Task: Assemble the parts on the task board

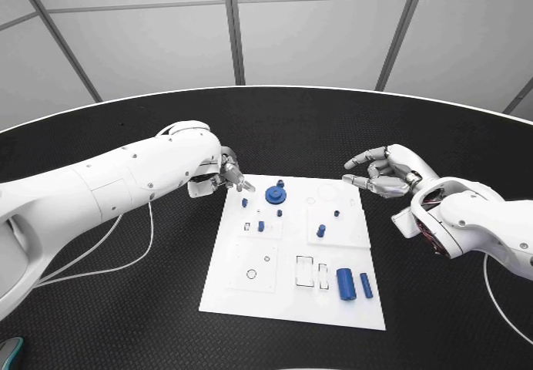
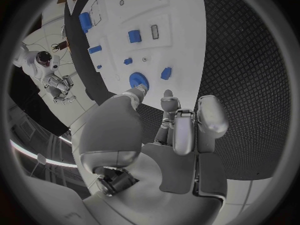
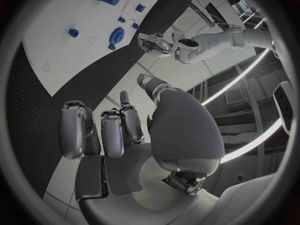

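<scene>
Reaching with your empty, spread left hand (image 1: 226, 174), go slowly for the small blue block near the task board's (image 1: 244, 285) top left corner.

No words, numbers or brand marks can be read anywhere. The task board (image 1: 291, 289) carries only thin outlined shapes, a rectangle and small circles, with no lettering. The worktop (image 1: 133, 308) bears no label either.

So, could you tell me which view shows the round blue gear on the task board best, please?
The head view: the blue gear lies unobstructed on the task board. In the left wrist view the left hand partly overlaps it; the right wrist view shows it small and distant.
</scene>
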Robot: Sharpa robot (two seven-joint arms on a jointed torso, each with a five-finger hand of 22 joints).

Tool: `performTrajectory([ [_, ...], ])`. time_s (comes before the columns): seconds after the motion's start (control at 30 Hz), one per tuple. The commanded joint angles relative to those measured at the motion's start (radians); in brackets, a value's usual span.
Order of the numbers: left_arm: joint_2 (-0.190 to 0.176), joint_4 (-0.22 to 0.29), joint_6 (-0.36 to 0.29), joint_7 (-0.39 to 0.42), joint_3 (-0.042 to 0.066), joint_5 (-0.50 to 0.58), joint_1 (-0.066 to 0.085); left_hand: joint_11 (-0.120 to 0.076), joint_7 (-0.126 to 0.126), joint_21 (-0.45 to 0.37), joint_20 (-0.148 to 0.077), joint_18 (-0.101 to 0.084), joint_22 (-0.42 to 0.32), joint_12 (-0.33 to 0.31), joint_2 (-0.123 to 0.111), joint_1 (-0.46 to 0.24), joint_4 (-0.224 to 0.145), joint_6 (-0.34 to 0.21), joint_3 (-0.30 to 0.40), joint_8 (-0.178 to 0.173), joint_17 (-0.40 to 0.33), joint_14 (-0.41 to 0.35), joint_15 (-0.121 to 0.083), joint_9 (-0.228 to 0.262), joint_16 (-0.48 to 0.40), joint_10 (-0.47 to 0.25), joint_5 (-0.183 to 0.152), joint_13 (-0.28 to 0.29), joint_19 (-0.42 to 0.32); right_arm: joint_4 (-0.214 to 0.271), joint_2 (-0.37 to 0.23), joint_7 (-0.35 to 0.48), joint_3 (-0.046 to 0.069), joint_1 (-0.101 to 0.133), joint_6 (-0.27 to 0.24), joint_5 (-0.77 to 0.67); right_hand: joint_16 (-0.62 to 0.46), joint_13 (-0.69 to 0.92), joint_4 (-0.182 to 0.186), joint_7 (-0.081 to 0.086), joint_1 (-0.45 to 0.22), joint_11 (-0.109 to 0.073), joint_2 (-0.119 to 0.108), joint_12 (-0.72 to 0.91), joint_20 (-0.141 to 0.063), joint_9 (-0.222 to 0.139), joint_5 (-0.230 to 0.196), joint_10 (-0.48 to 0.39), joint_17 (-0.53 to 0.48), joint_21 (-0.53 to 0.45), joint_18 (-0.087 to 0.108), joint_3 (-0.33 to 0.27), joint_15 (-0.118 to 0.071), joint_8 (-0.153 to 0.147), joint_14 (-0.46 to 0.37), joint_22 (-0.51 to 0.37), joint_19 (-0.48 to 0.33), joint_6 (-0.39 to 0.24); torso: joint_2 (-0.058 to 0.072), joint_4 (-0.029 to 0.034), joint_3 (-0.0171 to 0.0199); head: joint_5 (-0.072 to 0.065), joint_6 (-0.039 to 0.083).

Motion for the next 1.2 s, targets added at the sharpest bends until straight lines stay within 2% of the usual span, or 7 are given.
performTrajectory([
  [0.03, 0.002, -0.006, 0.003, 0.001, 0.000, -0.001, -0.003, 0.002, 0.004, -0.004, 0.009, 0.000, 0.000, -0.003, 0.001, 0.013, -0.002, 0.002, -0.007, -0.004, 0.147, 0.077, 0.008, -0.003, 0.000, -0.008, -0.001, -0.001, 0.000, 0.000, 0.000, 0.000, 0.000, 0.000, 0.000, 0.000, -0.006, 0.079, 0.005, -0.003, -0.008, 0.000, -0.006, -0.005, -0.006, -0.001, 0.006, -0.009, 0.162, -0.004, 0.011, 0.000, -0.005, 0.004, 0.080, 0.050, 0.017, -0.006, 0.000, 0.0005, 0.0001, 0.000, -0.002],
  [0.7, 0.022, -0.038, 0.038, 0.014, -0.001, 0.000, -0.028, 0.002, 0.005, -0.002, 0.010, -0.001, 0.005, 0.000, 0.009, 0.023, -0.001, 0.006, -0.011, -0.007, 0.153, 0.078, 0.008, -0.009, 0.003, -0.006, 0.000, 0.001, 0.001, -0.002, 0.008, 0.000, 0.000, 0.000, 0.003, 0.000, -0.006, 0.080, 0.007, -0.003, -0.007, -0.001, -0.005, -0.005, -0.006, -0.001, 0.008, -0.008, 0.163, -0.004, 0.011, 0.001, -0.005, 0.006, 0.080, 0.050, 0.018, -0.007, -0.001, 0.0003, 0.0007, -0.001, -0.007],
  [0.9, 0.028, -0.049, 0.047, 0.013, -0.001, 0.001, -0.033, 0.003, 0.005, -0.001, 0.011, -0.001, 0.006, 0.001, 0.013, 0.026, -0.001, 0.007, -0.011, -0.008, 0.154, 0.079, 0.009, -0.011, 0.003, -0.007, 0.001, 0.000, 0.002, -0.002, 0.010, 0.001, 0.000, 0.000, 0.002, 0.000, -0.006, 0.082, 0.007, -0.004, -0.006, -0.001, -0.004, -0.002, -0.007, -0.001, 0.008, -0.006, 0.164, -0.002, 0.010, 0.001, -0.006, 0.007, 0.081, 0.052, 0.018, -0.007, -0.001, 0.0003, 0.0016, 0.000, -0.008],
  [1.2, 0.032, -0.058, 0.053, 0.012, -0.001, 0.002, -0.036, 0.003, 0.006, 0.000, 0.011, -0.001, 0.007, 0.001, 0.024, 0.032, -0.001, 0.010, -0.011, -0.011, 0.156, 0.079, 0.009, -0.017, 0.004, -0.008, 0.002, -0.002, 0.002, -0.003, 0.012, 0.001, 0.000, 0.000, 0.003, 0.000, -0.006, 0.082, 0.007, -0.004, -0.006, -0.001, -0.004, -0.002, -0.007, -0.001, 0.008, -0.006, 0.164, -0.002, 0.010, 0.001, -0.006, 0.007, 0.081, 0.052, 0.018, -0.007, -0.001, 0.0009, 0.0009, 0.000, -0.009],
])
